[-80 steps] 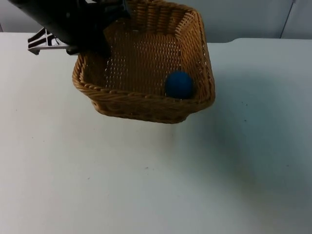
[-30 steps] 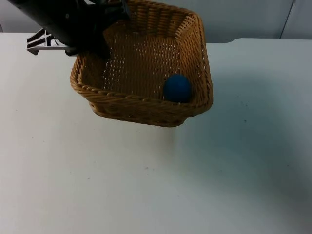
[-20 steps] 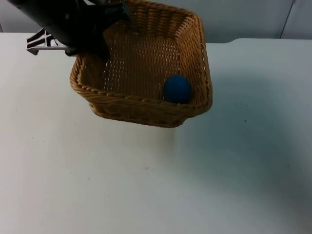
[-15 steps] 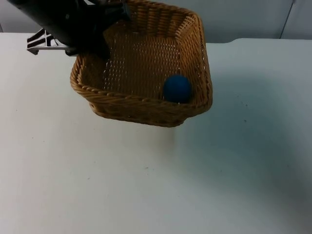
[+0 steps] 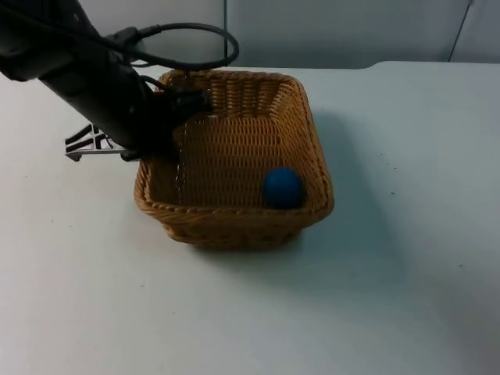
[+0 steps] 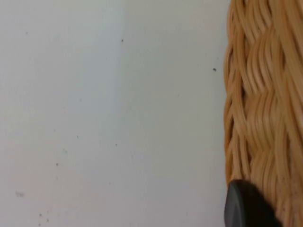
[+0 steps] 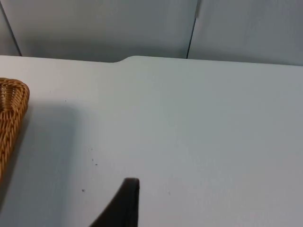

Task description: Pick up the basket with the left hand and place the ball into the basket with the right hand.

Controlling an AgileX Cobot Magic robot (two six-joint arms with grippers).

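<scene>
Blue ball [image 5: 282, 188] inside wicker basket [image 5: 234, 226] — left end effector [image 5: 178, 119] clamped on its rim.

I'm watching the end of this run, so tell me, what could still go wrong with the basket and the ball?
1. The left claw sits at the rim of the basket; pulling away carelessly could drag or tip it.
2. The ball rests against the near wall, so a jolt could roll it around, perhaps out.
3. The right claw waits aside over the table; little risk there.

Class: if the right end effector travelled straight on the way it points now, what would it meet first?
Probably the bare white table; the basket sits off to one side of the right end effector.
</scene>
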